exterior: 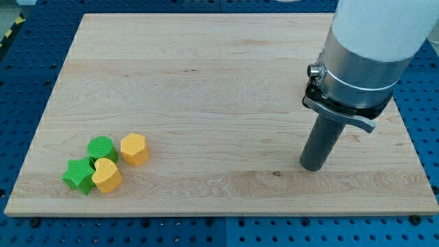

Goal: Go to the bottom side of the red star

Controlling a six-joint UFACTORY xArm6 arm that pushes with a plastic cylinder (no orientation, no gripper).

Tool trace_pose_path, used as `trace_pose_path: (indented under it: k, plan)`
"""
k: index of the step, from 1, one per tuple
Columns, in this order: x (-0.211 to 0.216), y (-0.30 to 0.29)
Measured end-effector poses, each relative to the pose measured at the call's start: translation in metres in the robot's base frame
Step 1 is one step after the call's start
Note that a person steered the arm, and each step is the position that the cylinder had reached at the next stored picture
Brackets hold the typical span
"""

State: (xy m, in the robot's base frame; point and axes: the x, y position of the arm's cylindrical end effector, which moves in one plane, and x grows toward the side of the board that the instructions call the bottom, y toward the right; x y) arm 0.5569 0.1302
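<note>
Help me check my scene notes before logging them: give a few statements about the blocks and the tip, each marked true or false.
1. My tip rests on the board's right part, far from the blocks. True.
2. A red star sits beside the tip. False: no red star is visible.
3. The green star touches the yellow heart. True.
4. The four blocks lie at the view's top. False: they cluster at bottom left.

The arm point(374, 41) is cut off by the view's top and right edges.

My tip point(313, 167) rests lower right (red star unseen).
</note>
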Motion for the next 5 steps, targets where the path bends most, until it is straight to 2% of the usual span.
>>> trace_pose_path:
  k: [1, 2, 3, 4, 5]
  plan:
    - [0.000, 0.000]
    - [0.009, 0.024]
    - [-0.008, 0.091]
    - [-0.051, 0.110]
    - [-0.070, 0.110]
